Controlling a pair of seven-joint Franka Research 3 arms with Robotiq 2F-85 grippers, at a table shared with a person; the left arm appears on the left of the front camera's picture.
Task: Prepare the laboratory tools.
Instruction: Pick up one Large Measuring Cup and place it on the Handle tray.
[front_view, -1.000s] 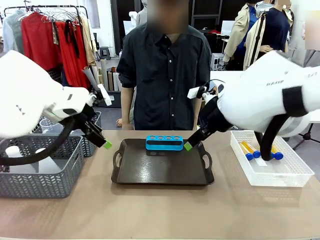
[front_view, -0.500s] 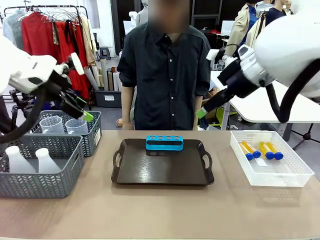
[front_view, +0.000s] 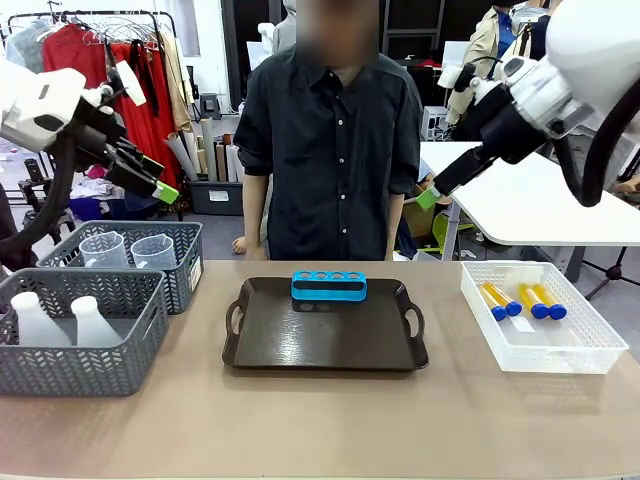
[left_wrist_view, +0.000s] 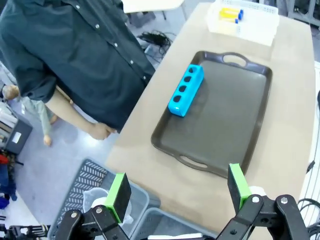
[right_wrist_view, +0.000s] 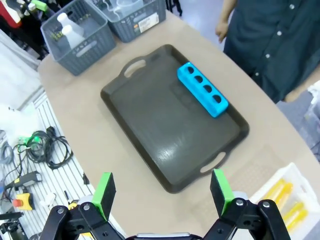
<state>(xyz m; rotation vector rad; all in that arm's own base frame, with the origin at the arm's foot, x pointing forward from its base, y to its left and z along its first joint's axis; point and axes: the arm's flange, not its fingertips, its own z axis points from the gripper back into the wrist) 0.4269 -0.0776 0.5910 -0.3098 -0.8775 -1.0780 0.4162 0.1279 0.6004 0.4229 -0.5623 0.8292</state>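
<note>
Several slim tubes (front_view: 524, 299) of yellow-orange liquid with blue caps lie in a white lattice bin (front_view: 541, 348) at the table's right; the tubes (right_wrist_view: 284, 201) also show in the right wrist view. Two clear handled beakers (front_view: 126, 249) stand in the far grey basket. Two translucent white flasks (front_view: 58, 320) stand in the near grey basket. My left gripper (front_view: 160, 186) hangs high above the baskets, open and holding nothing, its fingers (left_wrist_view: 119, 194) wide apart. My right gripper (front_view: 430, 195) hovers high between the tray and the bin, also open, with bare fingers (right_wrist_view: 219, 189).
A dark handled tray (front_view: 320, 342) lies at the table's middle with a blue four-hole rack (front_view: 329, 286) at its far edge. A person in a dark shirt (front_view: 330, 140) stands close behind the tray. Bare table runs along the front edge.
Both arms have risen from beside the tray. The left gripper went up and to the left over the baskets. The right went up and to the right.
</note>
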